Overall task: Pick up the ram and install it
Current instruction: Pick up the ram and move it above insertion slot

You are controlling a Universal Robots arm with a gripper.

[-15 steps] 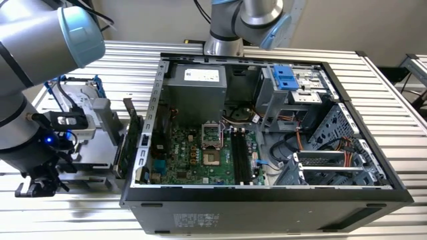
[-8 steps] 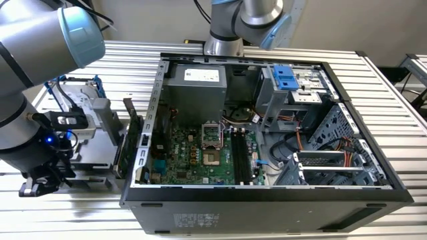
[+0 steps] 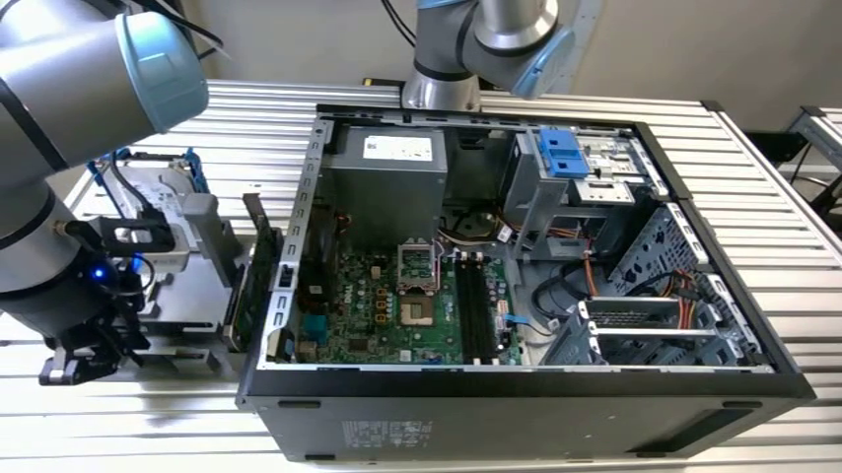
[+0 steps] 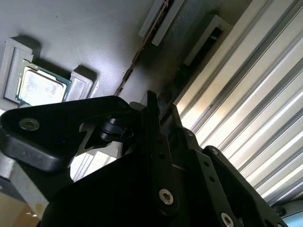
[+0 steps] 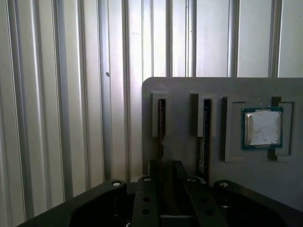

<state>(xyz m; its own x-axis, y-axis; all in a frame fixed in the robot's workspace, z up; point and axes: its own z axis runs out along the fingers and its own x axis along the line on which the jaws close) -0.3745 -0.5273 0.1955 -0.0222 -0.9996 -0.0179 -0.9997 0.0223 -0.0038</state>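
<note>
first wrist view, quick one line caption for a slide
Gripper lined up with a ram stick standing on edge in a grey holder, processor chip alongside, on the ribbed metal table.

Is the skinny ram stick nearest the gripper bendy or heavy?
Probably stiff: the ram stands straight on its thin edge in a slot of the grey holder. Likely light, being so slim. It would probably tip over if set down unsupported.

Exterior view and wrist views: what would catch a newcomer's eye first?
The open computer case with its green motherboard sits in the middle of the exterior view. In the first wrist view, the gripper sits at a grey holder where the ram stands edge-on in a slot, with a silver-topped chip in the same holder.
</note>
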